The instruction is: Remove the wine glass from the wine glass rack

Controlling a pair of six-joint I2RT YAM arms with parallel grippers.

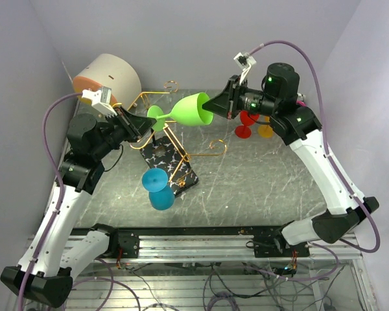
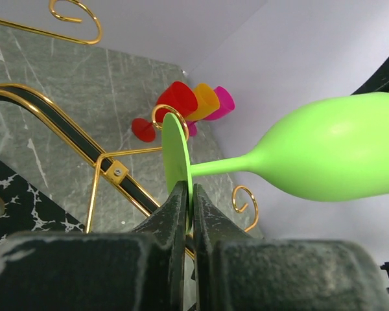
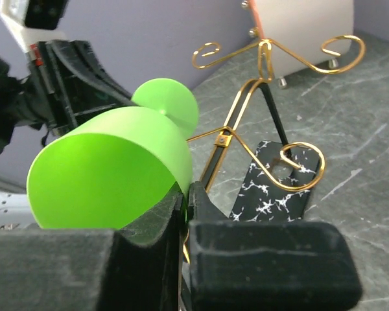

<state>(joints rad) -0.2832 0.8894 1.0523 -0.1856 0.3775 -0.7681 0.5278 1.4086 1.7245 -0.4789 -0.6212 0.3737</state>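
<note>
Green wine glass [image 1: 193, 110] sideways in the air, at 12 o'clock from the black base of the wine glass rack [image 1: 174, 165]. Foot pinched tight in left gripper [image 1: 144, 126] at 9 o'clock; bowl rim clamped by right gripper [image 1: 215, 105] at 3 o'clock.

A beige drum [image 1: 110, 74] sits back left, a blue glass [image 1: 157, 189] hangs upside down, three coloured glasses [image 2: 206, 100] cluster back right.
</note>
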